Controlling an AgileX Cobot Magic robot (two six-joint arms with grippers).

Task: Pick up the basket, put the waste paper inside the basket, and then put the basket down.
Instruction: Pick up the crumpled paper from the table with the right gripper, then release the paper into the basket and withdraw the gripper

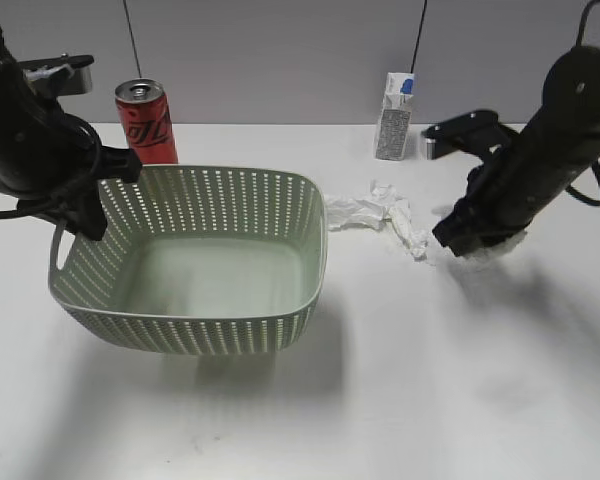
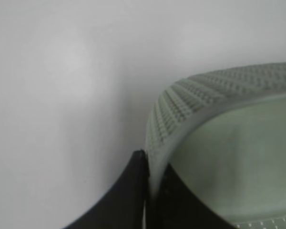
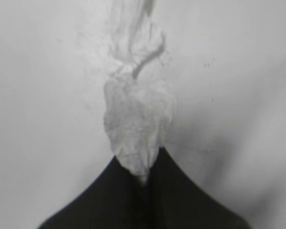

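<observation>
Nearest the camera, the basket (image 1: 195, 262) hangs tilted above the left of the white table (image 1: 430, 380), wholly off it; nothing lies inside it. Its left rim is pinched in the left gripper (image 1: 88, 205); the left wrist view shows the two dark fingers (image 2: 128, 191) closed on either side of the basket wall (image 2: 181, 114). Right of the basket, the waste paper (image 1: 380, 215) lies strewn on the table, one strand trailing toward the right gripper (image 1: 470, 240). The right wrist view shows those fingers (image 3: 181, 191) shut on the end of a crumpled wad (image 3: 136, 124), which stretches away over the table. Behind stand a red can (image 1: 147, 122), near the basket's far left corner, and a small carton (image 1: 395, 116).
</observation>
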